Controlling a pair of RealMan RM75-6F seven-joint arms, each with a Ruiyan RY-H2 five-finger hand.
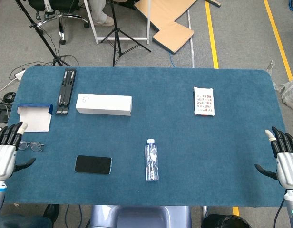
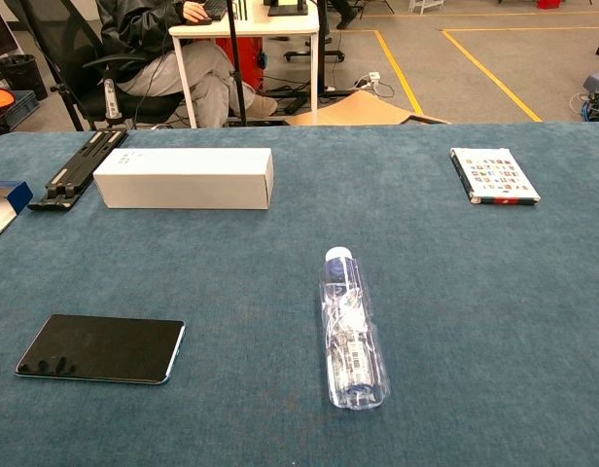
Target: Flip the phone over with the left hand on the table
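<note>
The phone (image 1: pixel 93 164) lies flat on the blue table, its black glossy side up, near the front left; the chest view shows the phone (image 2: pixel 102 348) at lower left. My left hand (image 1: pixel 6 152) hovers at the table's left edge, fingers spread and holding nothing, well left of the phone. My right hand (image 1: pixel 284 159) is at the right edge, fingers apart and empty. Neither hand appears in the chest view.
A clear water bottle (image 1: pixel 151 159) lies on its side right of the phone. A white long box (image 1: pixel 103 104), a black folded stand (image 1: pixel 65 90), an open blue-and-white box (image 1: pixel 34 117), glasses (image 1: pixel 31 146) and a small book (image 1: pixel 204 101) also sit on the table (image 1: pixel 184 142).
</note>
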